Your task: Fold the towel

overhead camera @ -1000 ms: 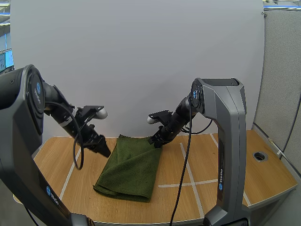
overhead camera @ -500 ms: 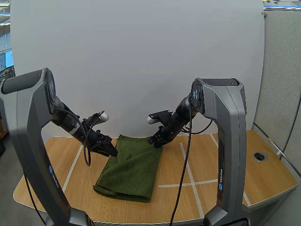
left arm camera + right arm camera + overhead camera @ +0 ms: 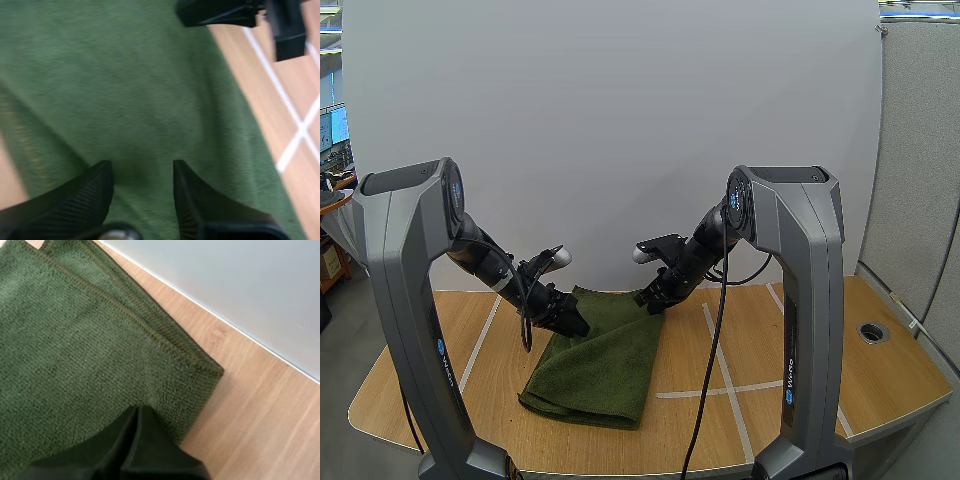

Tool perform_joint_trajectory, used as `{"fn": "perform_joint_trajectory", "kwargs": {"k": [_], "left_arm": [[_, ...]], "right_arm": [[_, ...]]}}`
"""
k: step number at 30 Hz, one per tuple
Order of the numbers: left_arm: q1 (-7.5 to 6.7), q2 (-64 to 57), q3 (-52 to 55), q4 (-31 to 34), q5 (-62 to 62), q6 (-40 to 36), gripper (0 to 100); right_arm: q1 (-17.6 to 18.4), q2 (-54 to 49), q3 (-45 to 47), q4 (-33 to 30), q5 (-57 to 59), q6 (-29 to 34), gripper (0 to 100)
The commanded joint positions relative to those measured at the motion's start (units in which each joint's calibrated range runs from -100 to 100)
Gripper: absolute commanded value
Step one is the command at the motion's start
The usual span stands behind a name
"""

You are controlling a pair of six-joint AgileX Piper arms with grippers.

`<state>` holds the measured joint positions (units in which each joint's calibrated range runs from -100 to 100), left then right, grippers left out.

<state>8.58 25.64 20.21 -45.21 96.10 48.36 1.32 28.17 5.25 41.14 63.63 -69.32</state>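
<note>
- The left gripper (image 3: 142, 167) hovers with its fingers spread above the dark green towel (image 3: 600, 365). The cloth lies directly beneath and ahead of the tips, with nothing between them.
- The right gripper (image 3: 135, 440) has its fingers pressed together into one wedge, tips down on the towel just inside its far corner. No cloth shows between them, and bare wooden table (image 3: 240, 405) lies just beyond that corner.
- From both grippers the towel runs back toward the arms' bases. Stitched edges lie stacked beside the right gripper, which suggests the towel is already folded at least once.
- The step in hand appears to be the left gripper lining up a grasp on the slanting fold by the towel's left side, while the right gripper pins the other end.
- The next move likely calls for the left fingers to drop and close on every layer of that fold. The right gripper would also need to open and take its corner, so the towel lifts evenly.
</note>
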Motion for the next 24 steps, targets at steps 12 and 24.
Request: {"fn": "perform_joint_trajectory", "kwargs": {"k": [12,24], "left_arm": [[-0.16,0.5,-1.4,3.5,-9.0,-1.2,62],[-0.16,3.2,-1.4,0.3,-7.8,-0.7,62]], "right_arm": [[-0.3,-0.3,0.4,-1.0,2.4,0.0,0],[-0.3,-0.3,0.4,-0.8,2.4,0.0,0]]}}
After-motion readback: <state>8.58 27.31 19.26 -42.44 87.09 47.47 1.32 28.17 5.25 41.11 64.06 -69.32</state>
